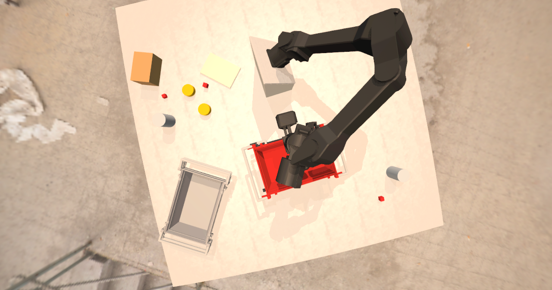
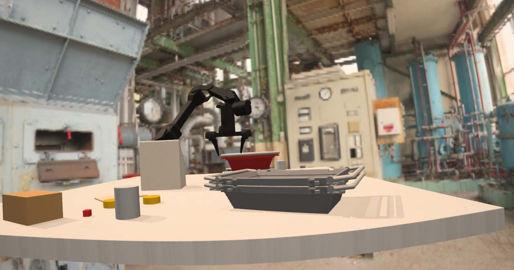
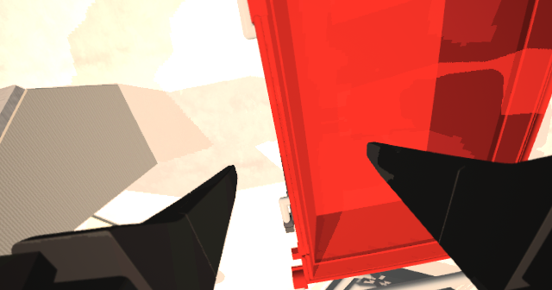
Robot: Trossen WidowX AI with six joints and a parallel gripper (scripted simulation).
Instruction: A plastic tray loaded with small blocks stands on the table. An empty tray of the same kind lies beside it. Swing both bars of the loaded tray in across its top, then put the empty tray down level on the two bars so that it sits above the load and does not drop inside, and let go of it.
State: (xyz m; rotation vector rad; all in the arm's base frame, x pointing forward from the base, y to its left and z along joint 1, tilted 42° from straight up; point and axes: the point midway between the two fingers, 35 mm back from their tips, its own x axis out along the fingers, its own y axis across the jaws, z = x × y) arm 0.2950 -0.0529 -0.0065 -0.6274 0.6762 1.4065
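Observation:
A red tray (image 1: 266, 160) (image 2: 249, 162) (image 3: 366, 87) stands at mid-table, rim about level; what shows of its inside is empty. Dark parts of another tray (image 1: 264, 190) (image 3: 290, 228) show under its edge; the rest, with any load, is hidden. Pale wire bars (image 1: 251, 174) stick out past the red tray's ends; which tray each belongs to is unclear. Small pale bar pieces (image 3: 285, 208) show below its long side in the wrist view. My gripper (image 2: 229, 154) (image 3: 300, 160) is open and empty, its fingers wide apart above that long rim, one on each side.
Two nested grey trays (image 1: 196, 203) (image 2: 284, 196) stand at the left. A tall grey-beige block (image 1: 274, 71) (image 2: 161, 166) stands behind the red tray. An orange block (image 1: 142, 67), yellow discs (image 1: 188, 90), grey cylinders (image 1: 165, 120) (image 1: 394, 173) and small red cubes (image 1: 381, 198) lie around.

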